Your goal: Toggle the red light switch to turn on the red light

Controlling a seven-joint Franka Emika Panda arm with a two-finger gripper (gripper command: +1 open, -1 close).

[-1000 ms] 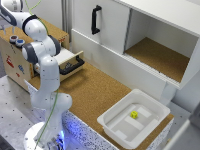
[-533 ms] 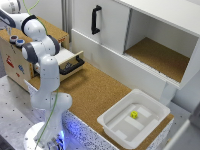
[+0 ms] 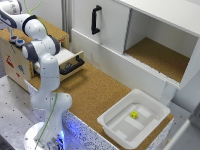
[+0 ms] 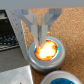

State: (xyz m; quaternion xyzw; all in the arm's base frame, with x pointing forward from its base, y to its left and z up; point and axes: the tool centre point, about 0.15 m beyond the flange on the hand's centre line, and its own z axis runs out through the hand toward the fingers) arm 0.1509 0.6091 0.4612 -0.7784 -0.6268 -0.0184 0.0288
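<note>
The claw (image 4: pixel 41 34) points straight down at the red light switch (image 4: pixel 45 51), a round button with a light grey rim; its two fingers (image 4: pixel 36 27) are drawn close together with only a thin slit between them, and they hold nothing; held tight like that they make one narrow tip, which is good for poking a small button. The tips sit right at the edge of the red light (image 4: pixel 46 49), the round cap in the middle of the button; I cannot tell if they truly touch it. The cap glows bright orange and yellow, so I think the light is on and the job is done or almost done.

In the exterior view the arm (image 3: pixel 41 60) bends up and over toward the far corner on the exterior view's left, where the wooden box (image 3: pixel 15 62) stands; two small round buttons (image 3: pixel 16 40) sit on the top of that box near its front edge, too small there to tell red from blue. The box has a drawer (image 3: pixel 70 62) pulled open beside the arm. A white tray (image 3: pixel 112 127) with a little yellow block (image 3: pixel 134 114) in it rests at the near corner of the worktop (image 3: pixel 95 90), well apart from the switch.
</note>
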